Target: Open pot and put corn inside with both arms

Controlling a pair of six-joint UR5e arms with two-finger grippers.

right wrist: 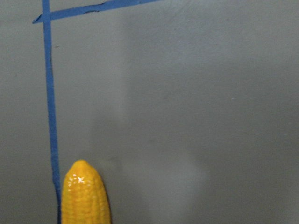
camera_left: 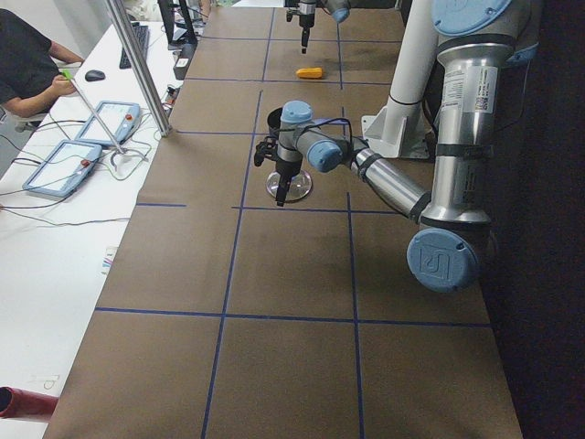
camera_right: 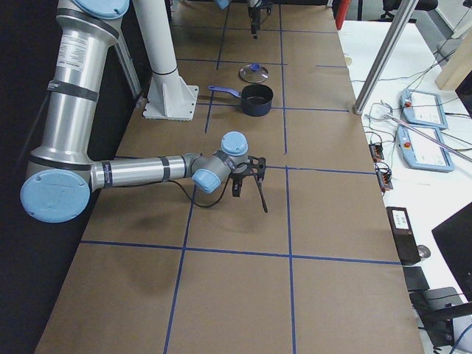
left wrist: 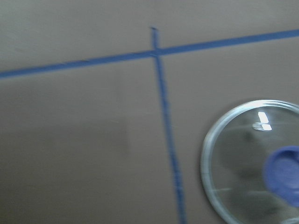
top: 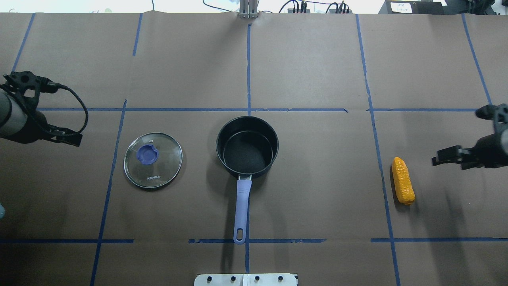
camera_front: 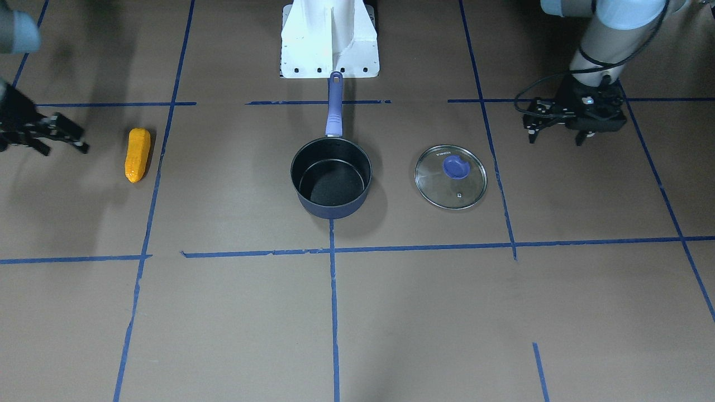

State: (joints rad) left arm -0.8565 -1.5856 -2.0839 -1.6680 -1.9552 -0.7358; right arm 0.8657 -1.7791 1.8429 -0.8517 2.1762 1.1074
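The pot (camera_front: 333,208) stands open in the middle of the worktop (camera_front: 424,312). Its black inside is bare, and its handle (camera_front: 334,106) points straight at the white base mount (camera_front: 329,39). The glass lid (camera_front: 451,177) lies flat on the worktop just beside the pot, on the robot's left. It does not touch the pot, and its blue knob (camera_front: 457,167) faces up.

The corn (camera_front: 137,154) lies on the worktop on the robot's right, well apart from the pot. It sits just beside a blue tape line (camera_front: 159,162), on the side away from the pot, and runs roughly along that line.

The right pincer (camera_front: 64,149) hangs above the worktop near the corn, on its outer side. It touches nothing, its two fingers are spread wide and it is empty. In the right wrist view only the tip of the corn shows, at the bottom edge against the tape.

The left pincer (camera_front: 556,137) hangs near the lid, out towards the robot's left and a little farther from the robot than the lid. It is clear of the lid, its fingers are spread and it holds nothing. The left wrist view is blurred. It shows part of the lid at the right edge and a crossing of tape lines.
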